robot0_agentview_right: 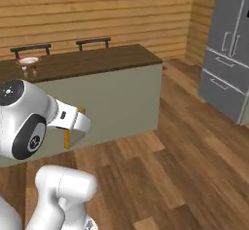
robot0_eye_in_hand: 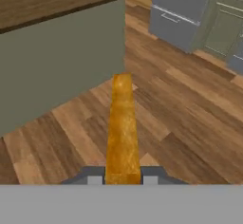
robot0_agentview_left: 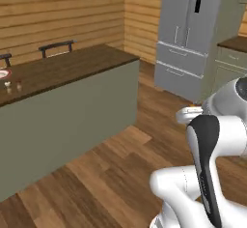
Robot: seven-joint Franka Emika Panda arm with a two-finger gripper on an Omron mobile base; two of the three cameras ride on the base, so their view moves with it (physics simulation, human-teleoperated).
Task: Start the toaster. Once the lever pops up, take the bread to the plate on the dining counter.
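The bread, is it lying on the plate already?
No. The bread is in the gripper above the floor; the plate holds no slice.

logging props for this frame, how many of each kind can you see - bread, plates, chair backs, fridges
bread: 1
plate: 1
chair backs: 2
fridge: 1
total: 5

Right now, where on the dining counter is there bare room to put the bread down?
The dining counter is bare from its right end to the middle. It is crowded only at the far left, where the plate and two small shakers stand. The bread sits in the jaws.
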